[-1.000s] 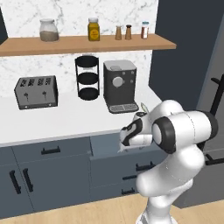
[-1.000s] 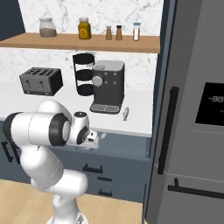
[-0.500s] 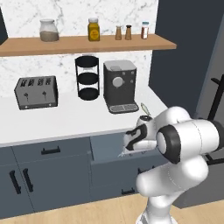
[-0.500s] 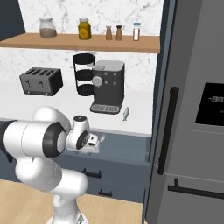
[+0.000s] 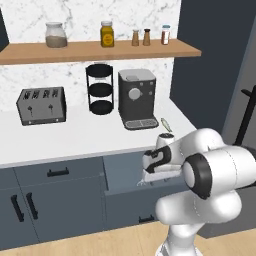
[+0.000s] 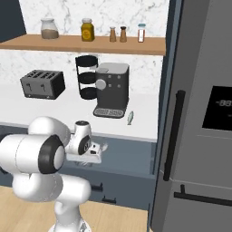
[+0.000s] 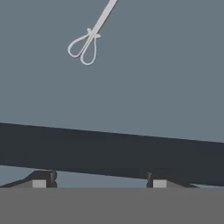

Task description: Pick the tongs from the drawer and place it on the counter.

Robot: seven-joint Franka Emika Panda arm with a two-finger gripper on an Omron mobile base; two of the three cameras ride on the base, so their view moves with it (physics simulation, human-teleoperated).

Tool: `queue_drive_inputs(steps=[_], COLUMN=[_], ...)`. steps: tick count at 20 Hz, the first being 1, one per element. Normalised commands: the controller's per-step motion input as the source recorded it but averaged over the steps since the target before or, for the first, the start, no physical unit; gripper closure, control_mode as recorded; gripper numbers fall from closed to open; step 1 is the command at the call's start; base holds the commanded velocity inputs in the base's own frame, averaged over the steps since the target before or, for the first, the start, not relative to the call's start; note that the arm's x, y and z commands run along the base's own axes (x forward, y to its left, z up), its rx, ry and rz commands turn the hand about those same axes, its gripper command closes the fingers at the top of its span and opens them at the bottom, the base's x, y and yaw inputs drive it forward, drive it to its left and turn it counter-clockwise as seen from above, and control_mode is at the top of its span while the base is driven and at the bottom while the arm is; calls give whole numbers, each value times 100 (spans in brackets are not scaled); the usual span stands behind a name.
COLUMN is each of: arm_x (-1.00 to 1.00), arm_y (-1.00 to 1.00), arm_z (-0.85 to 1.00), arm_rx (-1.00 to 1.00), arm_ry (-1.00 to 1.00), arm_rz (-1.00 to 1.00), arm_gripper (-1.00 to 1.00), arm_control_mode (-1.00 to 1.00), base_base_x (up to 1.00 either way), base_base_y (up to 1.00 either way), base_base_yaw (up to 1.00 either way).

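The drawer (image 5: 125, 172) (image 6: 131, 156) stands pulled out under the white counter (image 5: 75, 137) (image 6: 54, 108). Thin silvery tongs (image 7: 89, 41) lie on the blue-grey drawer floor, looped end nearest me, arms running up and out of the picture's top. My gripper (image 7: 100, 180) is open above the drawer, its two fingertips wide apart with nothing between them. A dark drawer wall (image 7: 112, 153) crosses the hand view between the fingertips and the tongs. From the base cameras, my gripper (image 5: 150, 175) (image 6: 93, 152) hangs just over the open drawer.
A black coffee machine (image 5: 136, 97) (image 6: 111, 89), a round black rack (image 5: 101, 89) and a toaster (image 5: 41, 105) stand on the counter. A small slim greyish object (image 5: 165, 124) (image 6: 130, 118) lies beside the coffee machine. A dark fridge (image 6: 199, 118) rises on the right.
My hand has moved back toward my base, drawing the drawer further out, and the elbow has swung outward. The counter items have not moved.
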Motion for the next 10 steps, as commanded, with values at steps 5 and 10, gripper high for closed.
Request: queue_drive_inputs(steps=[5,10], arm_x=[-100,-83], arm_y=[-8,-5], arm_z=[-61,4], arm_rx=[0,1], arm_ry=[27,11], arm_rz=[0,0], arm_gripper=[-100,-100], arm_control_mode=[-100,-100], base_base_x=[0,0], base_base_y=[0,0], base_base_yaw=[0,0])
